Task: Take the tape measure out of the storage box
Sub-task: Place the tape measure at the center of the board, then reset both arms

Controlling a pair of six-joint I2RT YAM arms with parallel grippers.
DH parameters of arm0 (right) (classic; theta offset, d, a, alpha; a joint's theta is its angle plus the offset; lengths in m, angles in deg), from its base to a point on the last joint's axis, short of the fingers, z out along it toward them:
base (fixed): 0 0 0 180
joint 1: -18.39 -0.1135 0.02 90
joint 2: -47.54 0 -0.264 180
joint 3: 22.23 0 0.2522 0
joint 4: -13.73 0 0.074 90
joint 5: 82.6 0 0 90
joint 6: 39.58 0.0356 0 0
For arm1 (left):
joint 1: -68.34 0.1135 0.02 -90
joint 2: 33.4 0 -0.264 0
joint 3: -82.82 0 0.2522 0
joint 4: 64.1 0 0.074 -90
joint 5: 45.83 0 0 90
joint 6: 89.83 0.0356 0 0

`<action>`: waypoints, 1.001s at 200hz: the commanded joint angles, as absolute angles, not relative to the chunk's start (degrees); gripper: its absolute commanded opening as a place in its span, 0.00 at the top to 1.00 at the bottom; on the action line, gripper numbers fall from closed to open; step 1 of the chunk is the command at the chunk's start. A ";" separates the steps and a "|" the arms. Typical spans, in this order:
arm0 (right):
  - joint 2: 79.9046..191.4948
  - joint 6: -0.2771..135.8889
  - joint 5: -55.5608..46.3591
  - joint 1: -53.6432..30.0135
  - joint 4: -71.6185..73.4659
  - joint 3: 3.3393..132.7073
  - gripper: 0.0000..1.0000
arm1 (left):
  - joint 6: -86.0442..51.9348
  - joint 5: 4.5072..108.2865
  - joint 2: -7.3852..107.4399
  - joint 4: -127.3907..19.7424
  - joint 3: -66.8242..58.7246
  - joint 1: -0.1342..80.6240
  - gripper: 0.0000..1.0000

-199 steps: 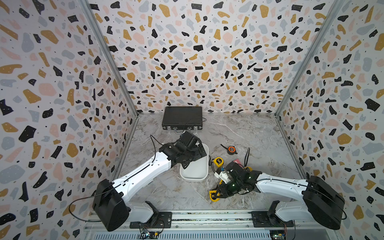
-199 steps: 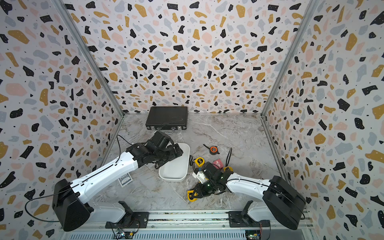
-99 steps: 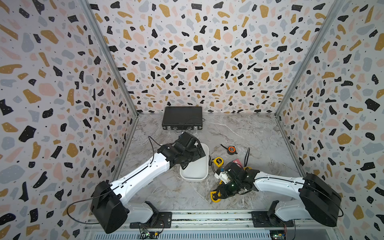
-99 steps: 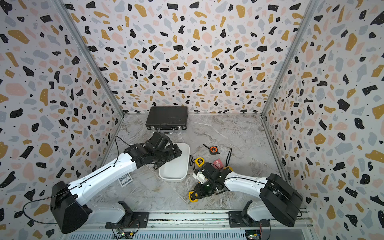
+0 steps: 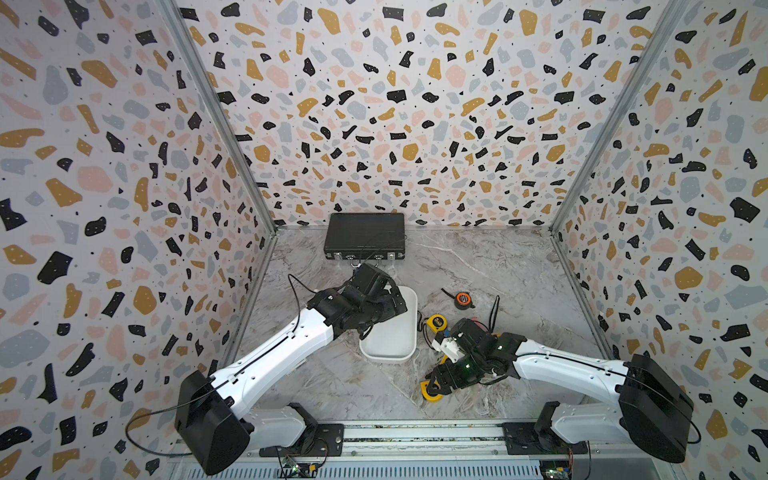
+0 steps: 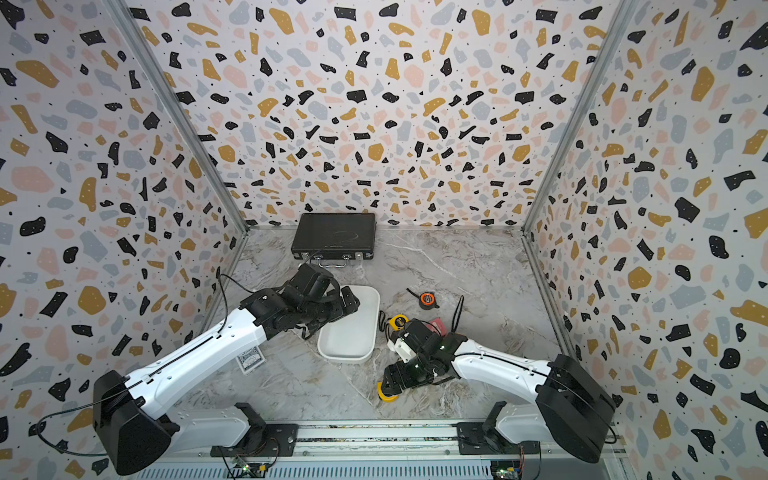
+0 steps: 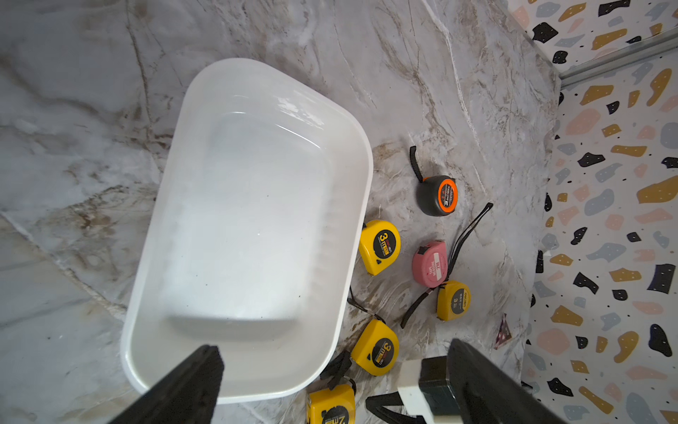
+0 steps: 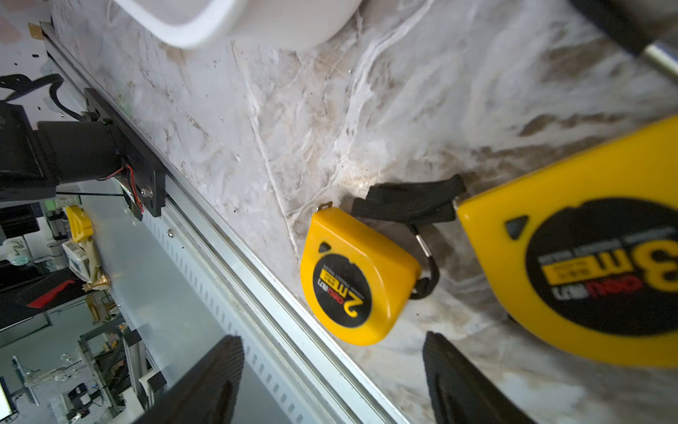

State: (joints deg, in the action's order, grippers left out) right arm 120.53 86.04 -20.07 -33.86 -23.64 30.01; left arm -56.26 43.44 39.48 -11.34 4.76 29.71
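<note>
The white storage box (image 5: 390,338) (image 6: 350,338) stands mid-table, and the left wrist view shows the storage box (image 7: 253,220) with nothing in it. A yellow tape measure (image 5: 430,394) (image 6: 387,395) (image 8: 354,279) lies flat on the marble by the front edge. My right gripper (image 5: 437,380) (image 8: 332,352) is open, its fingertips just short of that tape measure and either side of it. My left gripper (image 5: 395,303) (image 7: 334,363) hangs open above the box's far end, holding nothing.
Several more tape measures lie right of the box: yellow ones (image 7: 379,246) (image 7: 376,347) (image 7: 453,299), a pink one (image 7: 429,264) and a black-orange one (image 5: 462,299). A black briefcase (image 5: 364,235) sits at the back wall. A card deck (image 6: 250,357) lies left of the box. The metal front rail (image 8: 234,235) runs close by.
My right gripper has opened and let go of the yellow tape measure, which now rests on the table. The left arm has barely moved.
</note>
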 commanded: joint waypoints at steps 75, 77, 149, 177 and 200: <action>111.74 79.39 -8.08 -25.52 -30.35 38.71 0.02 | -37.78 36.76 34.54 -10.13 5.02 36.16 0.00; 111.71 79.13 -8.14 -25.06 -30.35 38.90 0.02 | -37.25 36.78 34.56 -10.25 5.10 36.41 0.00; 112.74 67.21 -3.38 -8.82 -30.26 41.54 0.01 | -23.75 37.73 34.58 -16.80 9.90 46.05 0.00; 113.15 62.74 4.91 -3.45 -27.90 40.27 0.01 | -17.54 37.64 33.76 -22.28 12.71 47.80 0.00; 113.28 61.49 7.77 2.40 -22.39 37.70 0.01 | -13.06 35.41 32.96 -26.56 15.37 49.17 0.00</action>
